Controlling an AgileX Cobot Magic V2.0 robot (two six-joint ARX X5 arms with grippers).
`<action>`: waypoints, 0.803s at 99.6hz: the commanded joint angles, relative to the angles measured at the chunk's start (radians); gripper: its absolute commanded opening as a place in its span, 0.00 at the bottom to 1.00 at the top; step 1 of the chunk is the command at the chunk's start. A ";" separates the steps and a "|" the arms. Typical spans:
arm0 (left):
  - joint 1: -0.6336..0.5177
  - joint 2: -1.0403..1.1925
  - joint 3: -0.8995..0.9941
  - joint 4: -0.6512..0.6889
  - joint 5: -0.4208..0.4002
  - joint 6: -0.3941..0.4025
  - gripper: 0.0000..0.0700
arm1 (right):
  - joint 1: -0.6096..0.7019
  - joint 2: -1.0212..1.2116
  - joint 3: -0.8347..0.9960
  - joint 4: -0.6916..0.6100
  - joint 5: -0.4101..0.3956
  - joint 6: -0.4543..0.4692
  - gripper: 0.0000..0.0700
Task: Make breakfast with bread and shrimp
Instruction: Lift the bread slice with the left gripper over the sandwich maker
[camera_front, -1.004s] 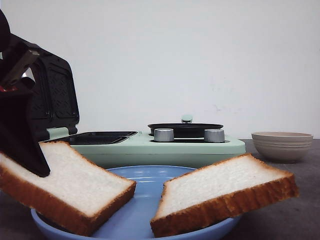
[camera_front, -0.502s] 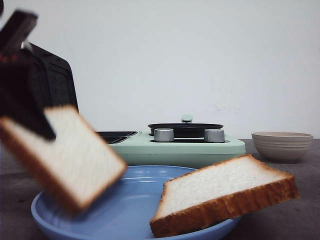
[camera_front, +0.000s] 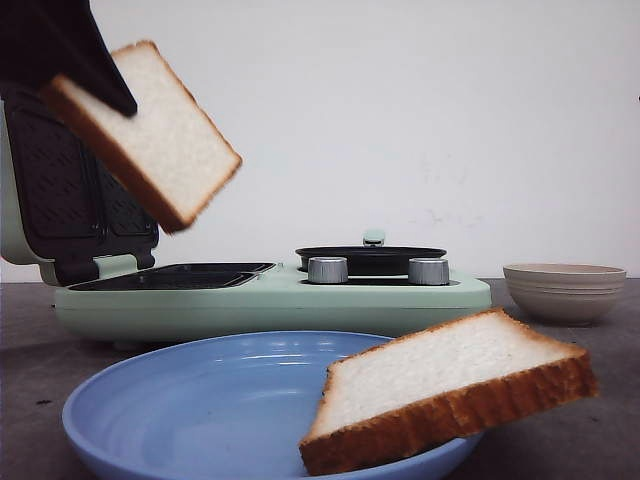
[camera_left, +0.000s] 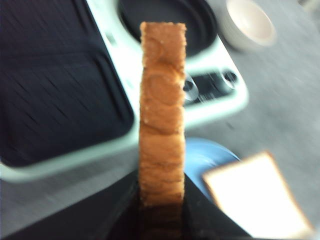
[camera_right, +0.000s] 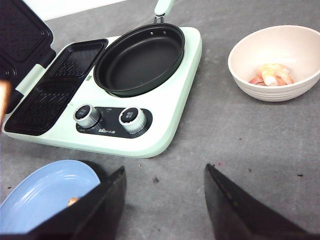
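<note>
Left gripper (camera_left: 160, 220) clamped on bread slice (camera_front: 150, 130), carrying it above open sandwich press (camera_front: 170, 278).
Next we lower it flat; right gripper (camera_right: 165, 210) fingers apart, idle.

Below the left pincer (camera_left: 161, 220), dark ridged sandwich plates (camera_left: 55, 100) are lying unobstructed; the raised hinged lid (camera_front: 70, 195) is standing just behind its held bread slice (camera_front: 150, 130).
</note>
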 joint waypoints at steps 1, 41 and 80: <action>-0.016 0.006 0.043 0.010 -0.074 0.063 0.01 | 0.003 0.003 0.017 0.012 -0.004 0.011 0.43; -0.032 0.224 0.330 -0.134 -0.342 0.233 0.01 | 0.004 0.003 0.017 0.013 -0.004 0.010 0.43; -0.049 0.557 0.669 -0.271 -0.512 0.272 0.01 | 0.022 0.003 0.017 0.013 -0.004 0.006 0.43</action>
